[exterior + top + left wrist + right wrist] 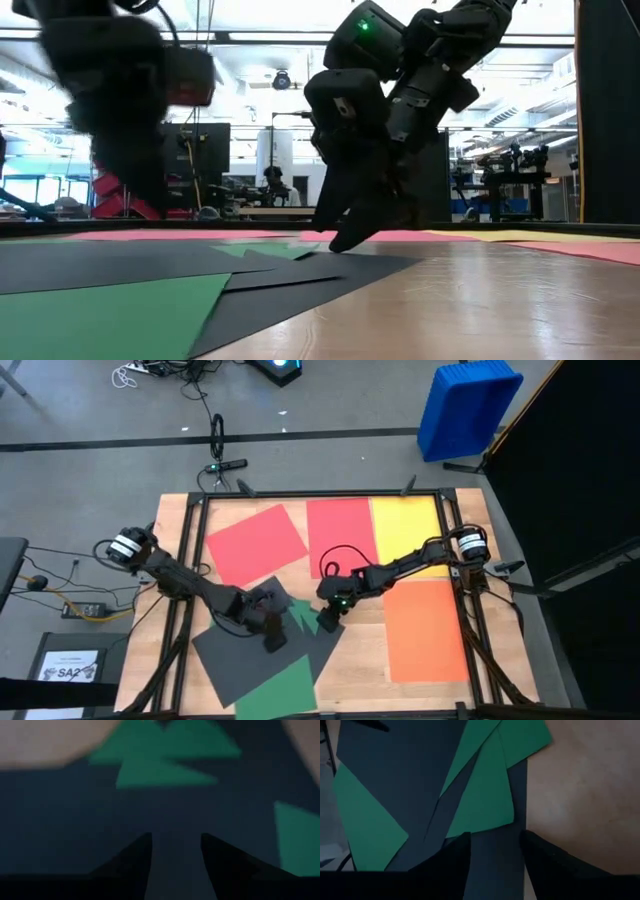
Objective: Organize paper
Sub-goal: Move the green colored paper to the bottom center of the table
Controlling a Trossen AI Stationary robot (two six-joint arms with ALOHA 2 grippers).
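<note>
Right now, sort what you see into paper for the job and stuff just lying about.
For the job:
- dark grey sheets
- green sheets
- red sheets
- yellow sheet
- orange sheet

Lying about:
- white SA2 sheet
- blue bin
- floor cables

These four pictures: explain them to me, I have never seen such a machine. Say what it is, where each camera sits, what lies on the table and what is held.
Two dark robot arms work at a wooden table. One camera looks straight down, one sits at table height, one rides on each wrist. Coloured paper lies flat: red sheets, a yellow sheet, an orange sheet, and a jumbled pile of dark grey sheets and green sheets. The left gripper and right gripper both hang low over that pile, fingers apart with dark paper showing between them. Neither clearly holds anything.
</note>
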